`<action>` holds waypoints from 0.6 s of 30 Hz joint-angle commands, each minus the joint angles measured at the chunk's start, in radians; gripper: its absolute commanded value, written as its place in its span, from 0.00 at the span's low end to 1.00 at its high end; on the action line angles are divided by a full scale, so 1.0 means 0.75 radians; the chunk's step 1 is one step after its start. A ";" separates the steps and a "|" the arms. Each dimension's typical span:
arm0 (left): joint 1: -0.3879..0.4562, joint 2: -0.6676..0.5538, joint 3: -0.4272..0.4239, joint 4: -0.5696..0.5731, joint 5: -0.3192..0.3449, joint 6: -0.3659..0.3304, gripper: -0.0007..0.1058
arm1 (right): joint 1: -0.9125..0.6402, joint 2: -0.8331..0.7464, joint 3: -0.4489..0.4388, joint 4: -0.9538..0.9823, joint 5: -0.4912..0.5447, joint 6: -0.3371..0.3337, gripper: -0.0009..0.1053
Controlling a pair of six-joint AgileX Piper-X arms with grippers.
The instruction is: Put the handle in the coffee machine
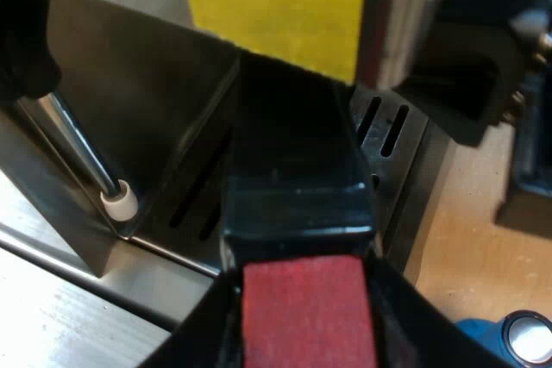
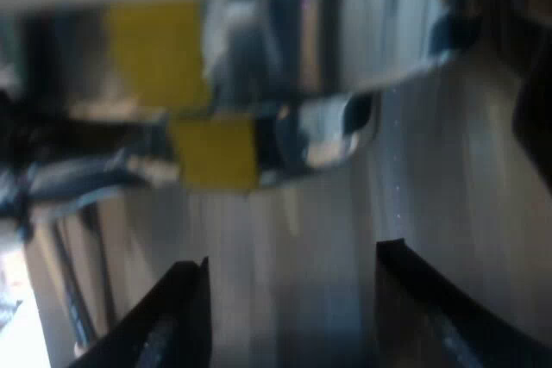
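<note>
L gripper (image 1: 306,321) clamped on handle (image 1: 293,178) at its red end, over drip tray (image 1: 392,140) of machine (image 1: 138,84), nr steam wand (image 1: 82,152). I'd hold it level, lift, then twist to lock. R gripper (image 2: 289,316) wide open, empty

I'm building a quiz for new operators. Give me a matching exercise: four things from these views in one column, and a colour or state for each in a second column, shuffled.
Things:
1. handle end
2. tamper
3. machine panel
4. right gripper

Colour or state:
a. yellow
b. open
c. red
d. blue

Pairs: 1-c, 2-d, 3-a, 4-b.
</note>
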 commanded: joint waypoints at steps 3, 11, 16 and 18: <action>0.010 -0.032 -0.018 0.040 0.165 0.065 0.01 | -0.034 -0.003 -0.030 -0.020 -0.073 -0.025 0.44; 0.010 -0.032 -0.018 0.040 0.165 0.065 0.01 | -0.056 -0.003 -0.096 -0.020 -0.109 -0.094 0.44; 0.010 -0.032 -0.054 0.050 0.161 0.065 0.01 | -0.056 -0.003 -0.101 -0.063 -0.109 -0.101 0.44; 0.010 -0.032 -0.064 0.050 0.161 0.065 0.01 | -0.056 -0.003 -0.101 -0.086 -0.109 -0.112 0.44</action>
